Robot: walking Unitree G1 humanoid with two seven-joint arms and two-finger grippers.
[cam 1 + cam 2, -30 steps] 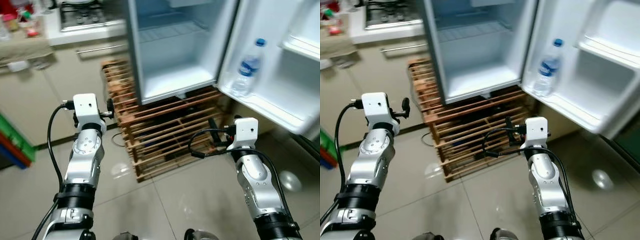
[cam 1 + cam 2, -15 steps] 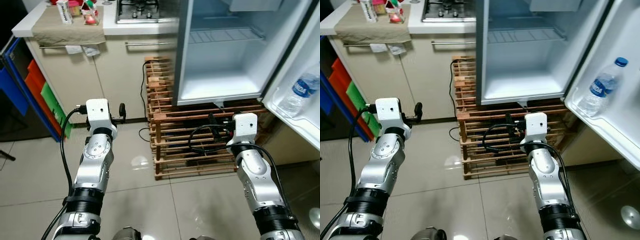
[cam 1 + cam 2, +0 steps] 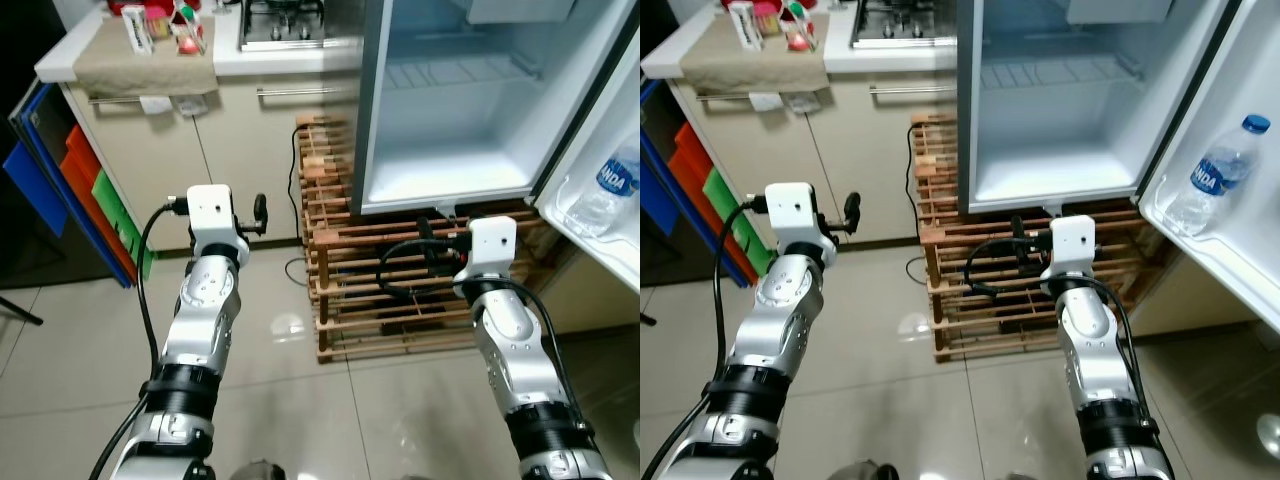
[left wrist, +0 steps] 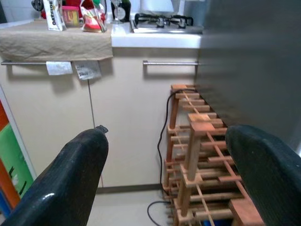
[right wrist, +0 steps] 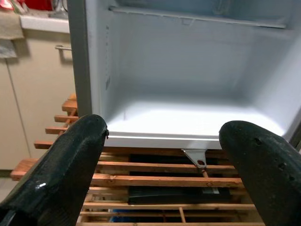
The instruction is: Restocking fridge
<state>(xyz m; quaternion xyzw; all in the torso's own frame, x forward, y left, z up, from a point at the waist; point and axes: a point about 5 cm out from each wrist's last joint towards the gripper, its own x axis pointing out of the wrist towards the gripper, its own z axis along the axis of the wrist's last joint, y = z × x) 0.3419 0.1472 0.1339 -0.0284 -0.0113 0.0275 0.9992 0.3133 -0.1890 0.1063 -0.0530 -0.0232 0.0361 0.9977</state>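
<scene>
blue-labelled water bottle (image 3: 1214, 180) on fridge door (image 3: 1240, 150), label text partly readable

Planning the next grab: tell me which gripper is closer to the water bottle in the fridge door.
Right. The right gripper faces the open fridge, with the water bottle farther to its right; the left gripper is across by the counter cabinets.

The picture's edge cuts off the water bottle (image 3: 612, 190) and fridge door (image 3: 600, 120).
</scene>
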